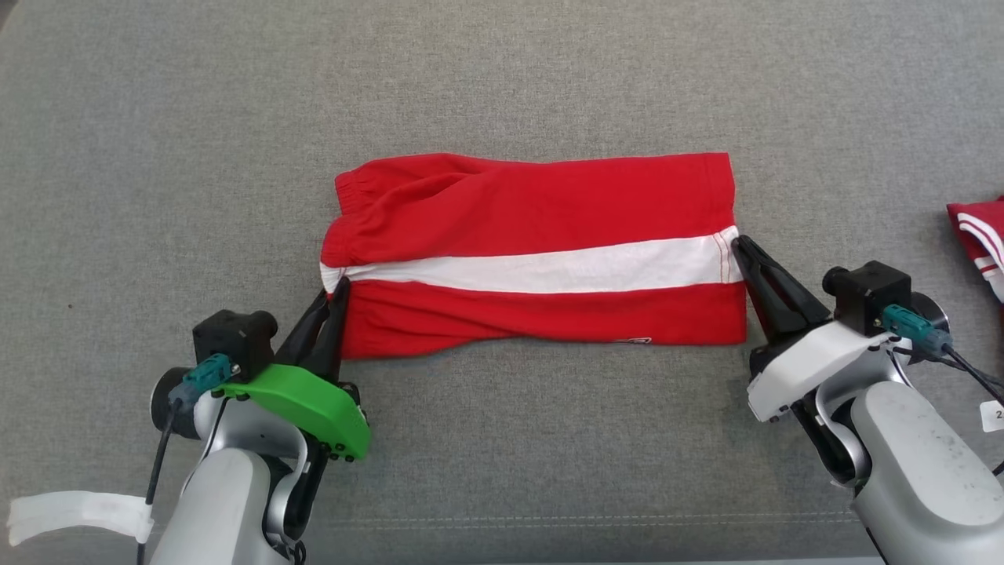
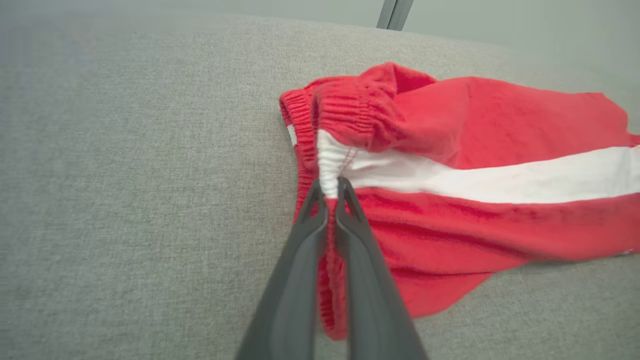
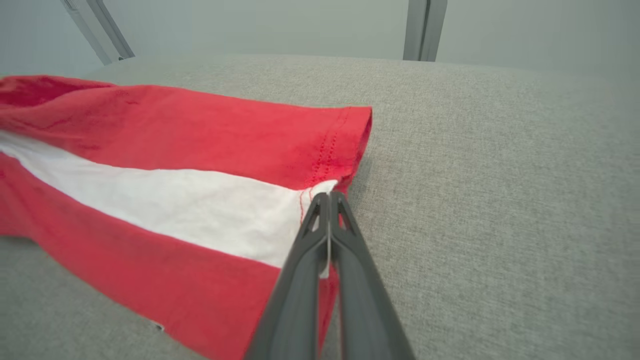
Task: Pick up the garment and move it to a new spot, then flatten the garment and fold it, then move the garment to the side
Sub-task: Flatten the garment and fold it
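Item: red garment [image 1: 533, 251], centre frame, on grey table [image 1: 502, 439] | left end effector [image 1: 337, 289] pinching waistband; right end effector [image 1: 739, 243] pinching hem | risk: shallow edge pinches may slip when lifted, leaving a crooked fold.

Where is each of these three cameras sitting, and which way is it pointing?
Head view: on the robot's head, looking forward and down at the red shorts on the grey cushion; the left fingers and right fingers show.
Left wrist view: on the left wrist, looking along the left fingers, shut on the shorts' waistband.
Right wrist view: on the right wrist, looking along the right fingers, shut on the shorts' leg hem.
Shared: both wrist views see the white stripe, from opposite ends.
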